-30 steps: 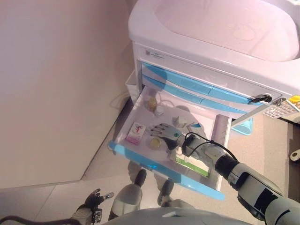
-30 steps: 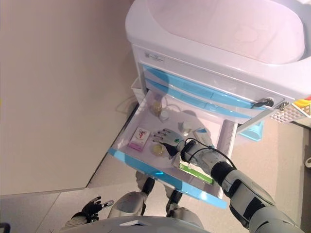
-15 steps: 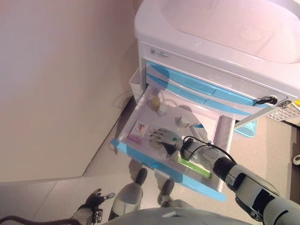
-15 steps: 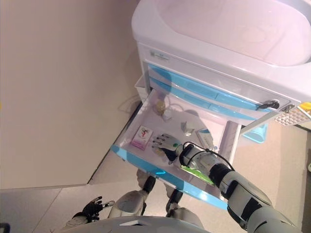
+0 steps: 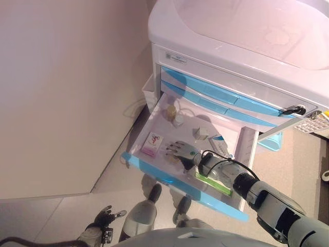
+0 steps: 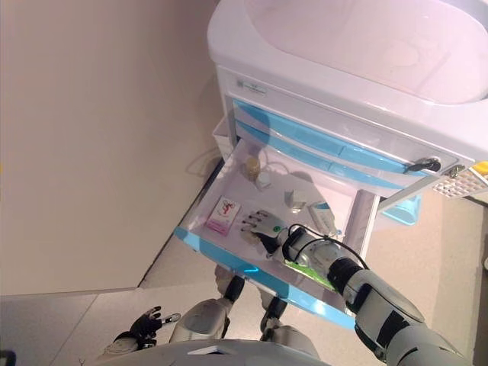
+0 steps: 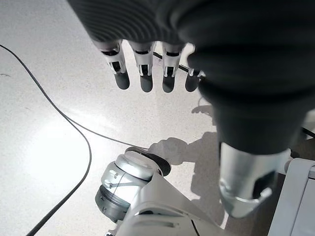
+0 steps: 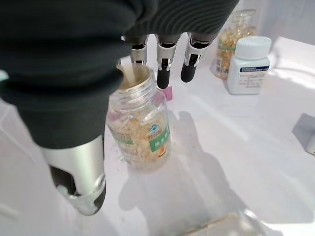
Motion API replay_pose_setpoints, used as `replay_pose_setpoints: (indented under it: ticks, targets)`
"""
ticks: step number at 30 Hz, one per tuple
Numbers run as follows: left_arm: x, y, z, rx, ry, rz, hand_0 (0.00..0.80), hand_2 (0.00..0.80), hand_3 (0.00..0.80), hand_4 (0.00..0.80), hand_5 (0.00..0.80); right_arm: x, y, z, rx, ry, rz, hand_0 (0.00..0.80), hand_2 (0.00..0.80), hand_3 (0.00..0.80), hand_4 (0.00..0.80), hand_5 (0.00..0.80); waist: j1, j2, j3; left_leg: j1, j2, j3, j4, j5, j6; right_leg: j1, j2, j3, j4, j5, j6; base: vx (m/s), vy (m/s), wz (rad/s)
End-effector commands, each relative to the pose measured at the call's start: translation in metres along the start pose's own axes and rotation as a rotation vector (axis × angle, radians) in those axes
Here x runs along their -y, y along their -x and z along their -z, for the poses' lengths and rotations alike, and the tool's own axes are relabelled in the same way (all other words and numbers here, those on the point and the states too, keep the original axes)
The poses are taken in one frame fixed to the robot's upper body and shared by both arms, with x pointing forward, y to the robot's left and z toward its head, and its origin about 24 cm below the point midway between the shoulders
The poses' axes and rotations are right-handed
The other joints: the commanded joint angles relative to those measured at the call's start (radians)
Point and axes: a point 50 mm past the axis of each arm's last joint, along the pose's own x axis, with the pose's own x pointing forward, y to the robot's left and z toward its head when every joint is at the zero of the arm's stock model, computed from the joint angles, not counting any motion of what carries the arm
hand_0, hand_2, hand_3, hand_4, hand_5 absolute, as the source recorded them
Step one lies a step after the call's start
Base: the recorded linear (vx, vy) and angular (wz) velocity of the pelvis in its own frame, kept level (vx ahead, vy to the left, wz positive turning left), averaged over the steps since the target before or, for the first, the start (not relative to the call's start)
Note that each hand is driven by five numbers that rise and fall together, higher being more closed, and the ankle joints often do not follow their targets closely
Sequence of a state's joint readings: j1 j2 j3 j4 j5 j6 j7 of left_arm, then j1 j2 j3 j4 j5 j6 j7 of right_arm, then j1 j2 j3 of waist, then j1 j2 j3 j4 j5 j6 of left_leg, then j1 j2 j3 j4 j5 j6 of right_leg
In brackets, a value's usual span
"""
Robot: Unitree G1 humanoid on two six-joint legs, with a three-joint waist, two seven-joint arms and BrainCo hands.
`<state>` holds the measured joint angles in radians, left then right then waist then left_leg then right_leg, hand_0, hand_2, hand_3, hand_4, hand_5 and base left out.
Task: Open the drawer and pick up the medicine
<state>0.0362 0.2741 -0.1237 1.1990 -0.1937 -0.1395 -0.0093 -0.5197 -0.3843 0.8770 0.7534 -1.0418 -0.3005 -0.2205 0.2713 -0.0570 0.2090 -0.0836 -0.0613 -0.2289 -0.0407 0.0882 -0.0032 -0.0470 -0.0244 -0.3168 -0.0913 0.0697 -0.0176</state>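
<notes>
Drawer point(image 5: 154, 167) already pulled out — first half done. Right robot hand point(image 8: 162, 59) poised over the clear bottle point(image 8: 140, 128) standing inside, fingers straight, thumb apart, nothing clasped. Still to do: closing round it and lifting. Left robot hand point(image 7: 142, 69) relaxed, low by the floor.

We note a white cart point(image 5: 247, 31) with a recessed top, set against a beige wall point(image 5: 67, 92) on a pale floor point(image 5: 67, 216).

- Two closed blue-fronted drawers point(image 5: 205, 92) sit below the top.
- A small label point(image 5: 175, 57) is fixed above them, near the cart's left corner.
- A dark key point(image 5: 293, 109) sits in the lock at the right end.
- A white side bin point(image 5: 149, 92) hangs on the cart's left side.
- A blue bin point(image 5: 270, 140) and a white basket point(image 5: 311, 122) show at the right.
</notes>
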Motion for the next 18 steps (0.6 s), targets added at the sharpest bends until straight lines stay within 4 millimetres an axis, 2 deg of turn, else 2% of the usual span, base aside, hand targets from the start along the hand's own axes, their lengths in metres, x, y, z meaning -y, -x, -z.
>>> replay_pose_setpoints:
  ticks: [1, 2, 3, 4, 18]
  targets:
    - [0.0028, 0.0018, 0.0072, -0.009, -0.056, 0.023, 0.0, 0.0, 0.0, 0.0, 0.0, 0.0184, -0.0085, -0.0035, 0.025, 0.026, 0.093, 0.242, 0.242, 0.242, 0.242, 0.242, 0.025, -0.001, 0.003, -0.01, -0.033, 0.004, -0.046, -0.02, 0.002, 0.052, -0.007, 0.001, 0.051, -0.075, 0.05, 0.0, 0.0, 0.0]
    - [0.0032, 0.0018, 0.007, -0.008, -0.057, 0.023, 0.0, 0.0, 0.0, 0.0, 0.0, 0.0182, -0.0087, -0.004, 0.026, 0.027, 0.093, 0.424, 0.424, 0.424, 0.424, 0.424, 0.026, -0.001, 0.003, -0.01, -0.033, 0.004, -0.046, -0.02, 0.001, 0.053, -0.007, 0.001, 0.05, -0.074, 0.051, 0.0, 0.0, 0.0]
    - [0.0038, 0.0018, 0.0069, -0.008, -0.057, 0.024, 0.0, 0.0, 0.0, 0.0, 0.0, 0.0183, -0.0089, -0.0043, 0.024, 0.024, 0.093, 0.74, 0.74, 0.74, 0.74, 0.74, 0.027, -0.001, 0.002, -0.011, -0.033, 0.003, -0.046, -0.02, 0.002, 0.053, -0.007, 0.0, 0.049, -0.074, 0.051, 0.0, 0.0, 0.0]
    - [0.0045, 0.0018, 0.0069, -0.008, -0.058, 0.024, 0.0, 0.0, 0.0, 0.0, 0.0, 0.0184, -0.0091, -0.0047, 0.023, 0.028, 0.096, 0.8, 0.8, 0.8, 0.8, 0.8, 0.027, -0.001, 0.002, -0.011, -0.033, 0.003, -0.046, -0.02, 0.002, 0.052, -0.007, -0.001, 0.05, -0.074, 0.051, 0.0, 0.0, 0.0]
    - [0.0039, 0.0023, 0.0079, -0.005, -0.06, 0.03, 0.0, 0.0, 0.0, 0.0, 0.0, 0.0157, -0.0101, -0.0069, 0.035, 0.012, 0.103, 0.8, 0.8, 0.8, 0.8, 0.8, 0.033, 0.0, 0.01, -0.017, -0.037, -0.003, -0.047, -0.019, 0.006, 0.048, -0.007, -0.001, 0.045, -0.068, 0.054, 0.0, 0.0, 0.0]
